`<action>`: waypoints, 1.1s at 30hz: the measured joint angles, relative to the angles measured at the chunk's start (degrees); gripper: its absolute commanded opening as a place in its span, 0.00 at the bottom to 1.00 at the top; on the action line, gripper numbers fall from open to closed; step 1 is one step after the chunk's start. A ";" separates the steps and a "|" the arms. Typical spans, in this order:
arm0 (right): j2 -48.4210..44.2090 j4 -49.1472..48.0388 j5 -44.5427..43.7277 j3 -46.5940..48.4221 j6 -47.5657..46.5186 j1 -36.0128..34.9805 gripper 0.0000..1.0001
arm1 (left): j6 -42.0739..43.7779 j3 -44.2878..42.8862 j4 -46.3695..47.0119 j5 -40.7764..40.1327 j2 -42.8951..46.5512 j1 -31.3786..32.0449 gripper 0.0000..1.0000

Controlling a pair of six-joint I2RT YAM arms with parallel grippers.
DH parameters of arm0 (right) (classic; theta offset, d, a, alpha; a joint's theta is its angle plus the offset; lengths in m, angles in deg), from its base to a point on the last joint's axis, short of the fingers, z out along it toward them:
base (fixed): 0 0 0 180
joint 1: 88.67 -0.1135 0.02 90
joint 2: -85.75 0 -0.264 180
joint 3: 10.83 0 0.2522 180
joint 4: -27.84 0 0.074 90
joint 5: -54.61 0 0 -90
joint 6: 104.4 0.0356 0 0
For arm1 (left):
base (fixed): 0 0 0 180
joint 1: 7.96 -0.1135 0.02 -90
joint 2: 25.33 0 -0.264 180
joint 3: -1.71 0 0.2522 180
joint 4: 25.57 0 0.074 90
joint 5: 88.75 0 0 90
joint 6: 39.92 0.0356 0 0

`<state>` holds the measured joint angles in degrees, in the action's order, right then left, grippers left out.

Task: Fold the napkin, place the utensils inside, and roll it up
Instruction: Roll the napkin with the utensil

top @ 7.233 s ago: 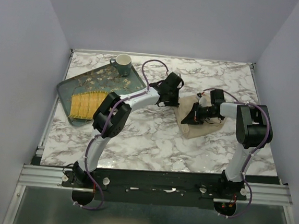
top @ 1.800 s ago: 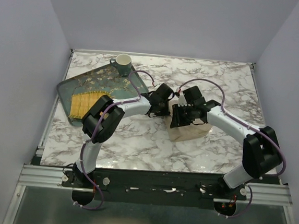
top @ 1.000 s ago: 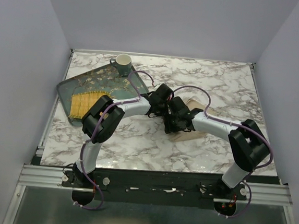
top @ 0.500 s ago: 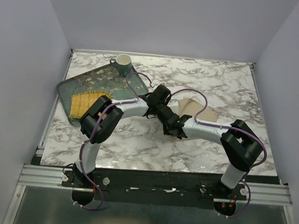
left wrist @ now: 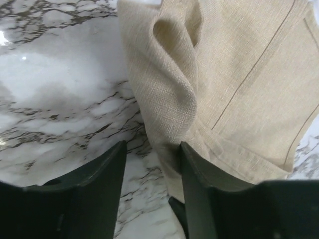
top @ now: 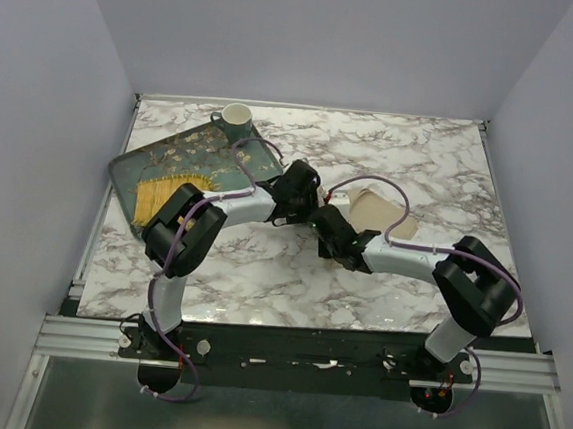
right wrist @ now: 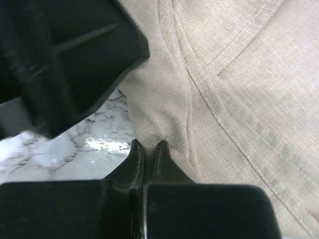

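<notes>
Both grippers have slid toward the left and near edges of the tabletop over the last two seconds. The plain beige-tan cloth napkin (top: 375, 210) still lies spread out behind them.

It rests about mid-table, a little toward the right edge, with one corner curled up on its far side. The right gripper (top: 328, 225) is at its left-near border. In the right wrist view, that gripper (right wrist: 147, 145) has its two dark fingers (right wrist: 135, 154) pressed together with a small pinch of the cloth (right wrist: 239, 99) clamped between the tips.

The left gripper (top: 310, 210) sits just beside it on the far-left side. In its own camera, this gripper (left wrist: 153, 147) has its jaws standing apart. A raised fold of the napkin (left wrist: 239, 74) runs down beside one black finger (left wrist: 199, 199), and bare marble shows by the other. Whether that finger touches the fold I cannot tell.

The white, grey-veined marble tabletop (top: 291, 275) also carries a dark teal floral rectangular tray (top: 187, 151) toward the far-left corner. A yellow woven mat (top: 163, 196) lies on the tray's near end, and a pale green cup with a white inside (top: 237, 120) stands at its far corner. Plain pale lilac walls (top: 55, 104) close off three sides, and a silver metal rail (top: 294, 354) holds the arm bases at the near edge.

From above, the arms hide the pinch point and the napkin's left edge. In the right wrist view, a large black blurred block of the other arm (right wrist: 60, 59) fills the upper left.
</notes>
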<state>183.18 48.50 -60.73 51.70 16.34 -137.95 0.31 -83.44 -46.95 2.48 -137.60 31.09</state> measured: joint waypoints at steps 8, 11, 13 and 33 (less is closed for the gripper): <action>-3.02 -14.86 25.18 -6.49 -0.28 9.84 0.01 | 3.78 3.23 -4.70 -0.11 7.26 -2.82 0.66; -1.55 -19.80 36.13 -7.28 -0.33 13.35 0.00 | 4.35 5.55 -5.25 -0.11 11.50 -3.63 0.68; 0.04 -22.51 42.47 -7.45 -0.31 15.34 0.00 | 4.33 7.41 -4.85 -0.04 13.64 -3.65 0.69; 8.22 -23.69 75.63 -7.78 -1.14 25.31 0.01 | 2.32 0.39 -10.19 -1.09 3.74 -3.41 0.65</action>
<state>191.40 24.81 14.90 43.92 15.20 -112.64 2.62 -83.05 -57.14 1.39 -133.86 27.68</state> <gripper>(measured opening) 0.045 0.665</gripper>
